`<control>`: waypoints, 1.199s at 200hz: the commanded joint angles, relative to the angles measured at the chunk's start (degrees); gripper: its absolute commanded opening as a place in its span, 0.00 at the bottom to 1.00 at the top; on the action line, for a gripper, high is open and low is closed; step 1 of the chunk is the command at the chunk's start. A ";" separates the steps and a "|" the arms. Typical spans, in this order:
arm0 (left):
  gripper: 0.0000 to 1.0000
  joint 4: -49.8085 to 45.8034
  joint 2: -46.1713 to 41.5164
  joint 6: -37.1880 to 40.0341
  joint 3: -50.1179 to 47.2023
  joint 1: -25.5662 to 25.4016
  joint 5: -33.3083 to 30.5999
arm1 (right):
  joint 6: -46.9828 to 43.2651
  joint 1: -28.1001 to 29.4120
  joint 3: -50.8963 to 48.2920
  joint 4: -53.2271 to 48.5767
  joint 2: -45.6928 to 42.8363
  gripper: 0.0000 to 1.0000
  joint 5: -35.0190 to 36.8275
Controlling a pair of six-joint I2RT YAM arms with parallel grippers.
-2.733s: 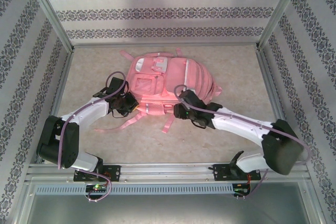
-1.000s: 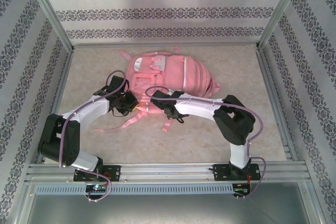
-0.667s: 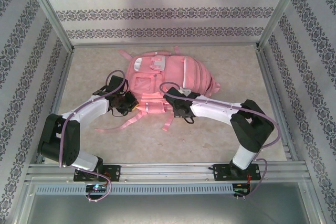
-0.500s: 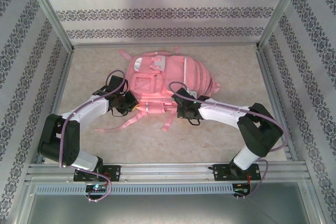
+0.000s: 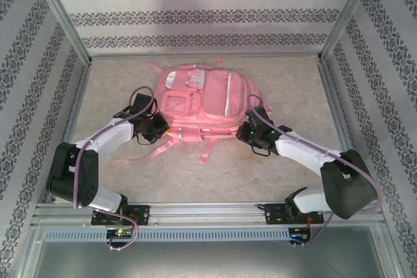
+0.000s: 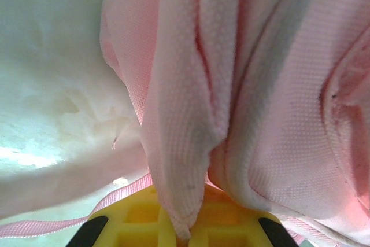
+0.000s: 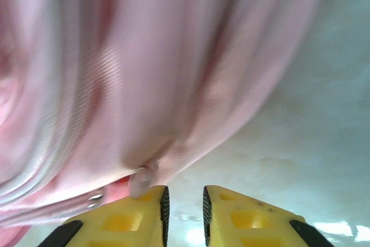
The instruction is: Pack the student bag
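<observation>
Beige table, pink student bag (lying flat)

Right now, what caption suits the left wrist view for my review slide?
Left gripper shut on a fold of the pink student bag, a strap trailing over the pale table.

White link shells, black joint housings and a looped mauve cable mark the left arm and the right arm; the left tool and the right tool carry yellow moulded fingers, pocketed, with black trim.
</observation>
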 commanded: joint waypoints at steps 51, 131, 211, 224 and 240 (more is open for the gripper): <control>0.00 -4.50 -0.64 2.11 1.39 1.24 -3.27 | -16.50 -0.38 2.92 -3.22 -0.72 0.34 -9.49; 0.00 -4.53 0.06 3.32 2.35 1.19 -2.18 | -18.17 -2.39 13.14 -9.32 8.44 0.39 -15.31; 0.00 -3.78 0.76 2.66 2.66 1.21 -1.17 | -16.43 0.77 13.23 -6.77 9.43 0.34 -25.88; 0.00 -3.48 0.98 2.61 2.78 1.19 -0.98 | -15.94 1.53 12.50 -6.11 8.46 0.33 -30.36; 0.00 -3.51 1.20 2.53 3.07 1.19 -0.86 | -16.28 1.62 11.69 -7.05 6.67 0.33 -32.86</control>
